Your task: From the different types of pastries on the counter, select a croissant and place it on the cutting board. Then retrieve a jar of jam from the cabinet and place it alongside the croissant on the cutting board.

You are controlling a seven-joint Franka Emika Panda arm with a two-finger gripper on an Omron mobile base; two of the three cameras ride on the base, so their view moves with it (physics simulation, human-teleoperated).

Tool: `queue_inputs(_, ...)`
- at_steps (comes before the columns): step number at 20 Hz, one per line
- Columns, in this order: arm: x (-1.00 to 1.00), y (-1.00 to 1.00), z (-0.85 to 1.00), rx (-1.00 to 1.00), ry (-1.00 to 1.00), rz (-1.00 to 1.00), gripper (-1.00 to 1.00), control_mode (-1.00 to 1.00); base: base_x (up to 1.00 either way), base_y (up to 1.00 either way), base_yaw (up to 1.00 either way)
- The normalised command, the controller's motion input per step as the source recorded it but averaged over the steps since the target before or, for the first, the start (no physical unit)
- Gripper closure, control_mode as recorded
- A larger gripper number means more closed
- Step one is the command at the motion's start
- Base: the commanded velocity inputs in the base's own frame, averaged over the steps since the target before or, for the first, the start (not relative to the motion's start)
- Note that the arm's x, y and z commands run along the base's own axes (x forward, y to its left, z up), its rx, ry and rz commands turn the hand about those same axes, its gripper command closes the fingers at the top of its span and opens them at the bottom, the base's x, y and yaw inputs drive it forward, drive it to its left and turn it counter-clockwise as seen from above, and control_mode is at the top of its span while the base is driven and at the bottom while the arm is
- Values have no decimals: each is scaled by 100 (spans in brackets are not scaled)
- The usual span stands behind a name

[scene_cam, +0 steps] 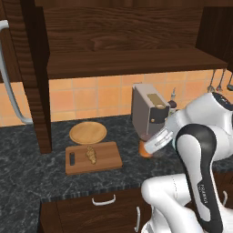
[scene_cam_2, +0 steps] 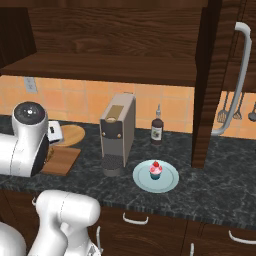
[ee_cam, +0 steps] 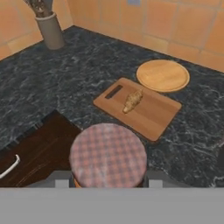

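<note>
My fingers are closed around a jam jar (ee_cam: 108,155), its pink checked lid facing up at me. I hold it above the dark stone counter (ee_cam: 65,74), near the cutting board (ee_cam: 153,114). A croissant (ee_cam: 132,101) lies on the cutting board, and a round wooden plate (ee_cam: 162,75) sits just beyond the board.

One croissant (scene_cam: 91,154) lies on one cutting board (scene_cam: 105,162) on the dark surface (scene_cam: 27,168). One round wooden plate (scene_cam: 88,132) sits just beyond the board. One jam jar (ee_cam: 108,155) with a checked lid, one coffee machine (scene_cam_2: 118,132), one dark bottle (scene_cam_2: 157,128), one cupcake (scene_cam_2: 156,170) on one pale plate (scene_cam_2: 142,178), and one utensil holder (ee_cam: 50,29) complete the count.
</note>
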Motion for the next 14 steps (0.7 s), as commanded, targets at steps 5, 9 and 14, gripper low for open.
queue_inputs(5,36,15,-25,-6,-10,-6,100,-100,0,0,0)
queue_inputs(9,19,12,-73,-9,-13,-2,100,-100,0,0,0)
queue_inputs(14,19,8,-51,-2,-13,-1,100,-100,0,0,0)
